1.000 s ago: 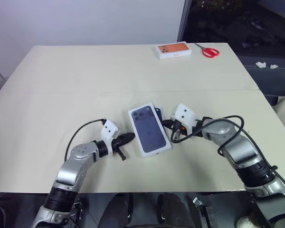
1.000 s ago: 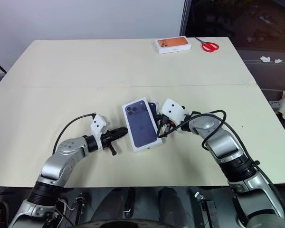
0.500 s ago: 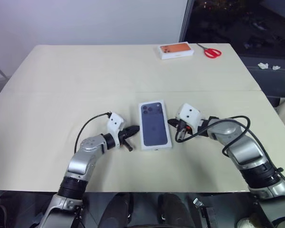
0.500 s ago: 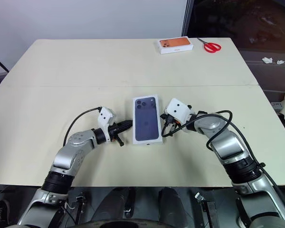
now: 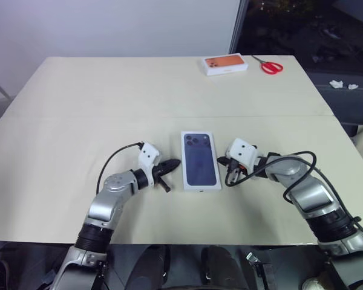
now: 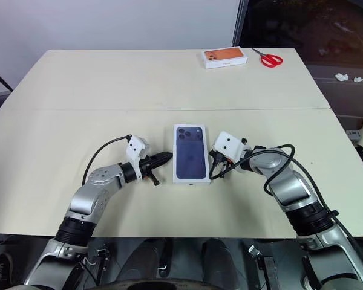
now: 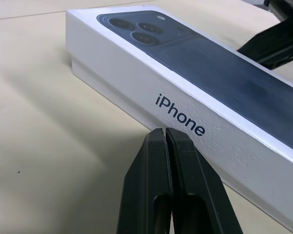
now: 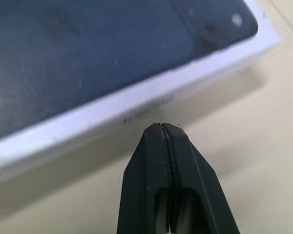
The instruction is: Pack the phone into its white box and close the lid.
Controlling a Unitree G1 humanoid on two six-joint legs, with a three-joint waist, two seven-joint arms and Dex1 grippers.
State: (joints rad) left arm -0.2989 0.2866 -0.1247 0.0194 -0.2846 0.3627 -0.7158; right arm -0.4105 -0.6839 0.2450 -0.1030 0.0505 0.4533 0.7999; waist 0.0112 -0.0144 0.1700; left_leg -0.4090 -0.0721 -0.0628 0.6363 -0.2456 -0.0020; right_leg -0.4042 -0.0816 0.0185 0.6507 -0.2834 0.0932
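The lid [image 5: 200, 159], white with a dark blue phone picture on top, lies flat and squared up at the middle of the table. It covers the white box, and the phone is hidden. My left gripper [image 5: 174, 163] is shut, its tip at the lid's left long side by the printed word [image 7: 179, 113]. Shut as well, my right gripper [image 5: 222, 162] has its tip close against the lid's right long side [image 8: 88, 117]. Neither gripper holds anything.
A box with an orange phone picture [image 5: 225, 64] and red scissors [image 5: 268, 66] lie at the far right of the table. A seam [image 5: 109, 116] crosses the tabletop beyond the lid. The table's near edge [image 5: 187, 243] runs beneath my arms.
The lid turned from a skewed lie to straight, and the dark edge that peeked out at its right is now covered. My left gripper closed in on its side; my right gripper drew back slightly.
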